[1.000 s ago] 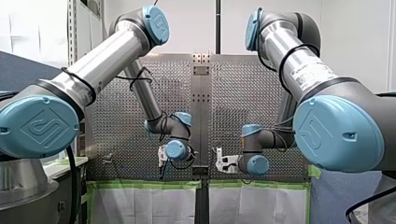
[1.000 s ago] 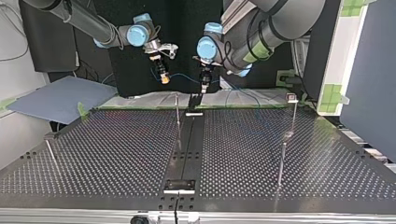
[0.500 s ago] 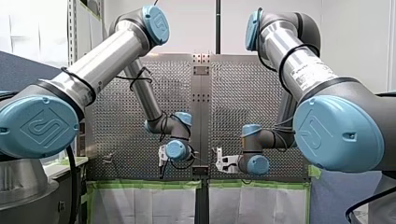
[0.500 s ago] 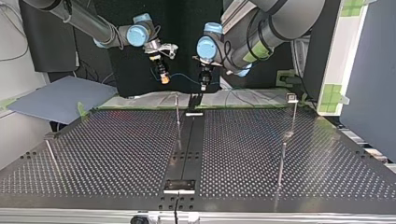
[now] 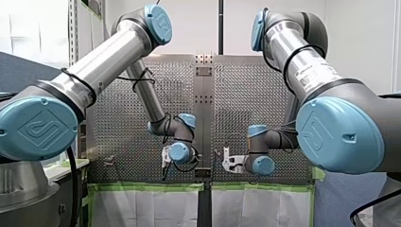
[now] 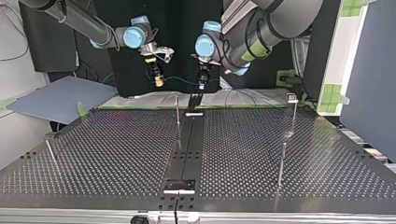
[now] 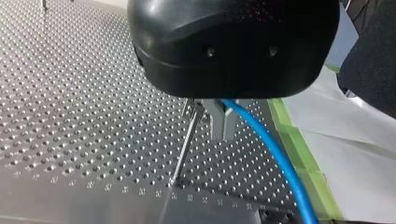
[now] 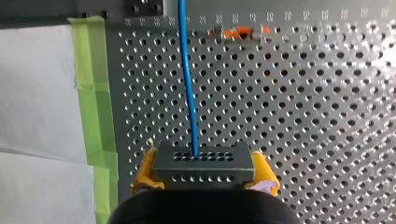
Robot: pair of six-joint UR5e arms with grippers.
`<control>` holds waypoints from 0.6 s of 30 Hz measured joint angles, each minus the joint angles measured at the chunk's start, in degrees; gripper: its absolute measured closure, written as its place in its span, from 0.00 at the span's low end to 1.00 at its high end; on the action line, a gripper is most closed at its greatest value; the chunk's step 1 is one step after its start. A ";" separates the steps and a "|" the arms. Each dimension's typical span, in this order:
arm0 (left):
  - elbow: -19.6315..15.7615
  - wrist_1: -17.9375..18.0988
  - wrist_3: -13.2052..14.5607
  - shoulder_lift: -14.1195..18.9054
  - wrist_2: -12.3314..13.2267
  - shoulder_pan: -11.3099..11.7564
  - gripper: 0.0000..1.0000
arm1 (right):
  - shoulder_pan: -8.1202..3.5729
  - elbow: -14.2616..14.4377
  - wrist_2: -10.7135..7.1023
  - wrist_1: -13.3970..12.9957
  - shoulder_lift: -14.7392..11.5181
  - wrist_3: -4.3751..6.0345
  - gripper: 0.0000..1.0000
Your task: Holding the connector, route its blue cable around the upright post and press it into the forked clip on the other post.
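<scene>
Pinches the connector [image 8: 205,161] between the yellow pads of my right gripper [image 8: 204,173], holes facing outward, held up off the table [image 8: 303,116]. Sends out a thin blue cable [image 8: 188,93] from the middle of that face, straight alongside the table's taped green edge [image 8: 91,93].

Across the gap, in my left gripper [image 7: 222,134]: metal fingers pressed close together on the same cable, which comes out from between them and curves away toward the tape. In the top view, strung between the two grippers above the table's far edge, then trailing off to the right.

Below and between the grippers, a thin upright post [image 6: 177,112] near the far edge. Well to the right of it, a second post [image 6: 294,114] with a small head, probably the clip; fork too small to make out. Nearer the camera, two more thin posts, right [image 6: 281,163] and left [image 6: 49,150].

Likely handling: connector small, rigid and light, safest gripped on its flat sides as here. Cable light, soft and somewhat springy, prone to slide through metal fingers and to spring off a post if slack. Best pinched close beside the clip for the press.

Plenty of open table between the posts for a wide swing. Tightest spots: the middle post just beneath the left fingers, and the short gap between the two wrists.
</scene>
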 joint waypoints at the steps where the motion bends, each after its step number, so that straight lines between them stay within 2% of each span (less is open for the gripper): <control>1: 0.00 0.03 0.04 0.00 0.00 -0.18 1.00 | -0.18 -0.14 -0.01 0.03 -0.01 0.17 1.00; 7: 0.00 0.65 0.15 0.00 0.13 -1.19 1.00 | -0.82 -0.50 -0.11 0.02 -0.03 0.60 1.00; 18: 0.05 2.90 -0.39 -0.04 0.15 -3.26 1.00 | -1.39 -0.53 -0.29 -0.26 -0.03 0.75 1.00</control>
